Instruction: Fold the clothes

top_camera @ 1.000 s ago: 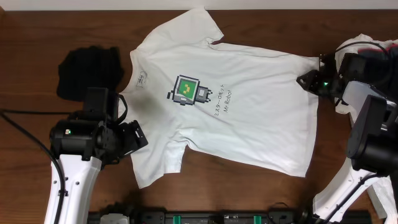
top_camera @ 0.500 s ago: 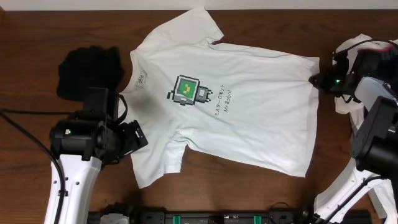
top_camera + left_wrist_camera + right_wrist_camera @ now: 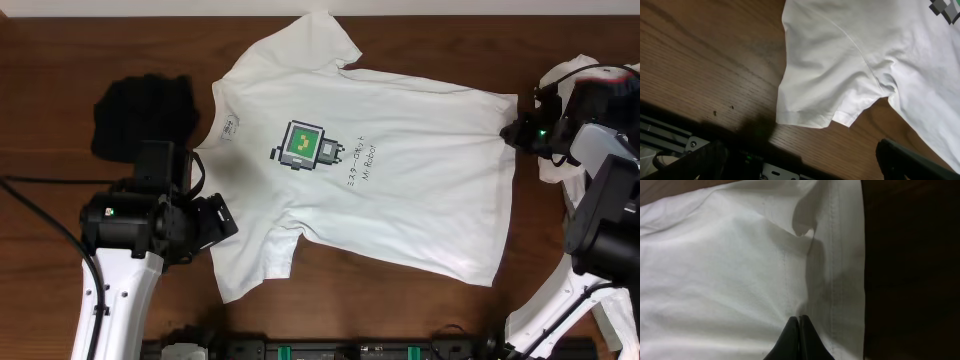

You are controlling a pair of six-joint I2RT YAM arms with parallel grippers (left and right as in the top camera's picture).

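Two pincers are attending one white T-shirt (image 3: pixel 400 200), which is lying print-up and nearly flat across the middle of the counter (image 3: pixel 380 310), collar toward the left arm. The right pincer (image 3: pixel 522 131) is holding its tips shut together on the hem band at the shirt's far right corner, apparently gripping only a thin pinch of cloth. A small pucker is showing beside it in the right wrist view. The left pincer (image 3: pixel 216 222) is hanging fully open just beside the near sleeve (image 3: pixel 825 95), holding nothing.

Risks, as judged:
- So shallow a pinch may be slipping free once the hem is lifted.
- A one-corner pull is likely to be dragging the shirt askew, toward the heap of other garments (image 3: pixel 575 80).
- The black garment (image 3: pixel 140 115) is lying close to the collar and could be getting swept along.
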